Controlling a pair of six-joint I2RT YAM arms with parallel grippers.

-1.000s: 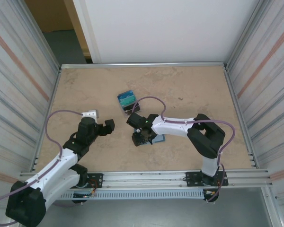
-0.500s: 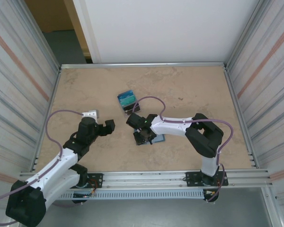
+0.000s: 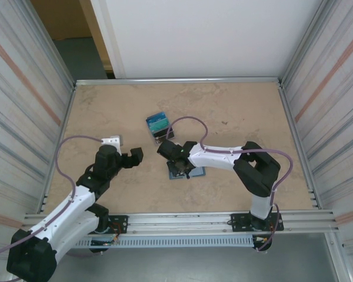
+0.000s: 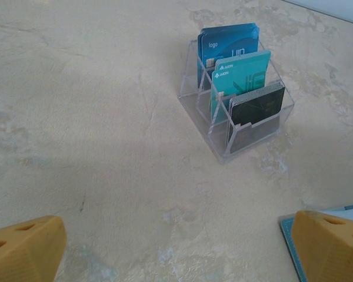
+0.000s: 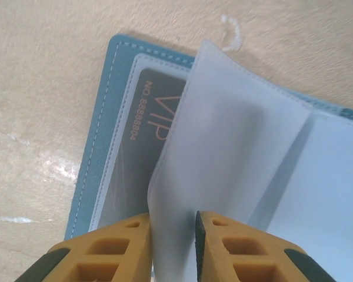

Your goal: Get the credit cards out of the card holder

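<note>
The teal-blue card holder (image 5: pixel 103 123) lies open on the table, seen from above under my right wrist (image 3: pixel 188 173). A dark card marked VIP (image 5: pixel 148 111) sits in its left clear pocket. My right gripper (image 5: pixel 172 220) is part open around a translucent pocket leaf (image 5: pixel 223 135), which lifts and curves up between the fingers. A blue credit card (image 4: pixel 226 42), a teal one (image 4: pixel 242 73) and a dark one (image 4: pixel 257 106) stand in a clear rack (image 4: pixel 247 141). My left gripper (image 4: pixel 176 247) hangs open and empty over bare table, with the holder's corner (image 4: pixel 286 232) beside its right finger.
The clear rack (image 3: pixel 159 124) stands just beyond the right gripper (image 3: pixel 177 167), mid-table. The left gripper (image 3: pixel 135 156) hovers left of the card holder. Metal rails edge the table, and corrugated walls stand on both sides.
The right jaws have narrowed around the pocket leaf, and the right wrist has shifted slightly over the holder. The left arm has barely moved.
</note>
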